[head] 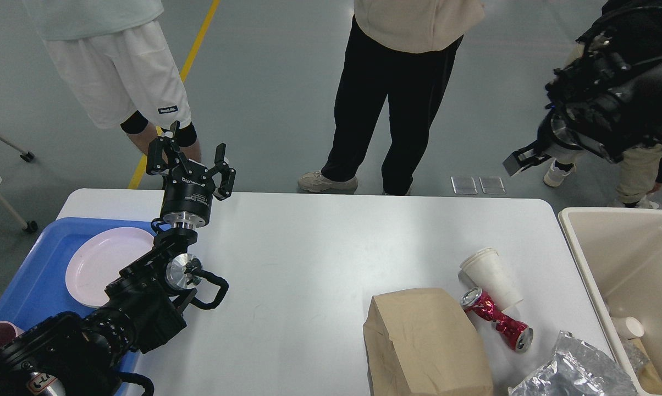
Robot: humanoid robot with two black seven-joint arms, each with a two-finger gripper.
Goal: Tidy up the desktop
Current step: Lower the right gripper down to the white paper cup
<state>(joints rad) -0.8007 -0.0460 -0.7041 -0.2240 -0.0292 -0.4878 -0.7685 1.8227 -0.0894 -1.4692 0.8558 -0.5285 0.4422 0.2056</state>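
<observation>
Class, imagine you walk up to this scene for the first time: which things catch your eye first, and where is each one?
The black left gripper stands out first, raised with open fingers over the far left of the desktop, beside a pink plate in a blue tray. Next comes the litter at the near right: a brown paper bag, a crushed red can touching a tipped white cup, and crumpled foil.

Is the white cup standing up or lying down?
Lying down. The white cup rests on its side on the desktop, touching the crushed red can.
</observation>
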